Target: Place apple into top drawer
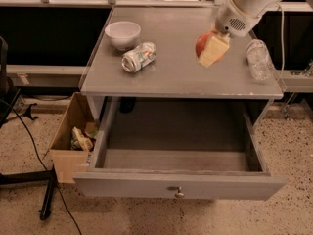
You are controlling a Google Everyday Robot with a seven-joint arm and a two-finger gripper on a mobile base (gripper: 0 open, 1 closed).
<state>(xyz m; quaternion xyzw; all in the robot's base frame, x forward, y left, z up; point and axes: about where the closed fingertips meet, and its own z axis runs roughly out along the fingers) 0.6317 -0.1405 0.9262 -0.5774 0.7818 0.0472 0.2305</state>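
The robot's end effector [212, 49], its pale yellowish fingers [215, 48] closed around the apple [201, 43], hangs over the right half of the grey table [181, 72], reaching down from the white arm [244, 4] at the upper right. The red-orange apple shows at the fingers' left side, pinched between them; it is held clear of the tabletop. Just to the right, near the table's edge, lies a clear plastic bottle [258, 58]. To the left, well apart from the fruit, a crushed can [139, 57] rests on its side, and a white bowl [122, 34] stands behind it near the back left corner. Below the tabletop, the top drawer [176, 160] is pulled fully out, its grey interior bare, a small round knob [179, 193] at the centre of the front panel. A brown cardboard box [68, 126] with crumpled items inside sits on the speckled floor [274, 214], touching the drawer's left side.
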